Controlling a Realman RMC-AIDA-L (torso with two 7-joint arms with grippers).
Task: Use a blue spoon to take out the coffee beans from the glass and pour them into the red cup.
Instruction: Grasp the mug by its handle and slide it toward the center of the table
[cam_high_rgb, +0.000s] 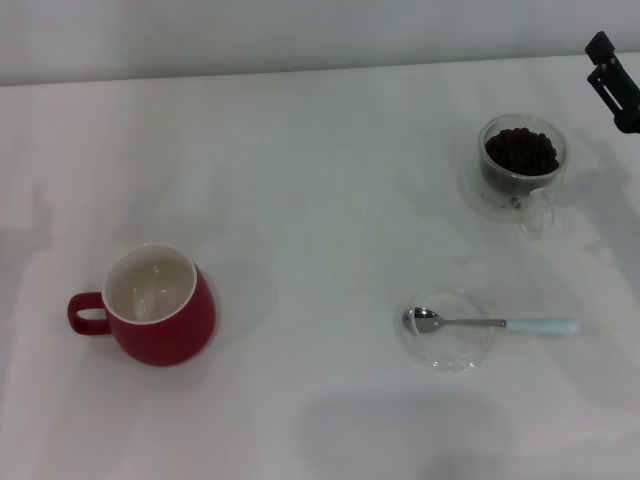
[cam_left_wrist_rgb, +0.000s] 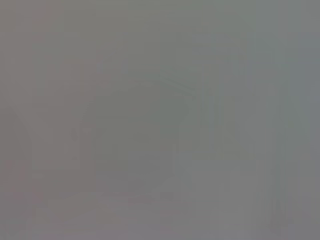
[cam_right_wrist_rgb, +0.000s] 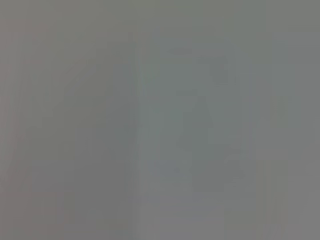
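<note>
The red cup (cam_high_rgb: 160, 318) stands at the front left of the table, its handle pointing left and its cream inside bare. At the back right stands the glass (cam_high_rgb: 520, 165), filled with dark coffee beans (cam_high_rgb: 522, 150). The blue spoon (cam_high_rgb: 490, 323) lies front right, its silver bowl resting on a clear saucer and its pale handle pointing right. A black part of my right gripper (cam_high_rgb: 612, 82) shows at the far right edge, beyond the glass and apart from it. My left gripper is out of view. Both wrist views show only grey blur.
A flat round clear saucer (cam_high_rgb: 448, 345) lies under the spoon's bowl. The white table (cam_high_rgb: 320, 200) stretches between the red cup and the glass, and a pale wall runs along the back.
</note>
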